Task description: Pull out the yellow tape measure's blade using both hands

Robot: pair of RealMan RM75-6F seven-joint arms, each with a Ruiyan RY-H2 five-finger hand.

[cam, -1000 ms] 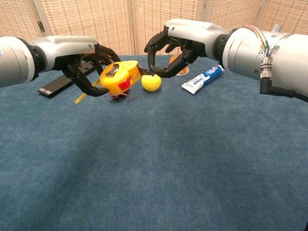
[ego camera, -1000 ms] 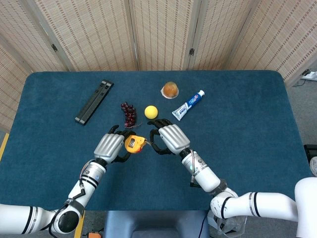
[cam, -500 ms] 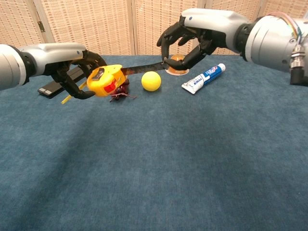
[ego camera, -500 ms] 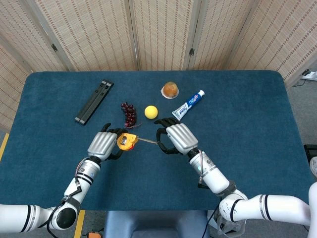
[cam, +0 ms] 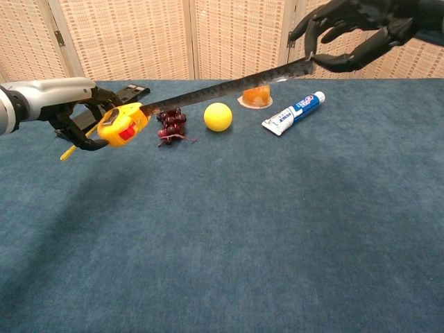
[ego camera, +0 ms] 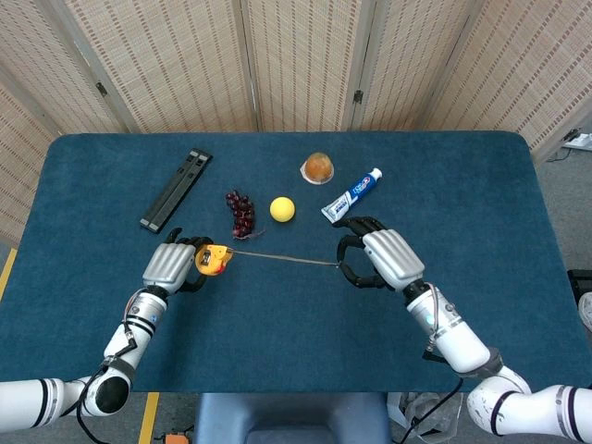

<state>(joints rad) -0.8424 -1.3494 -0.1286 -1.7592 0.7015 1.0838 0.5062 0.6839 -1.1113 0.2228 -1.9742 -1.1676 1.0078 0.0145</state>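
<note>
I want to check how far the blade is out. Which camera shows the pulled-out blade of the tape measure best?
The chest view: the blade runs as a broad dark strip with faint markings from the yellow tape measure in the left hand to the right hand. The head view shows its whole span, but only as a thin line.

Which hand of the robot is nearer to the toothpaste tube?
The right hand. It is just in front of the toothpaste tube, pinching the blade. The left hand holds the yellow tape measure far to its left.
</note>
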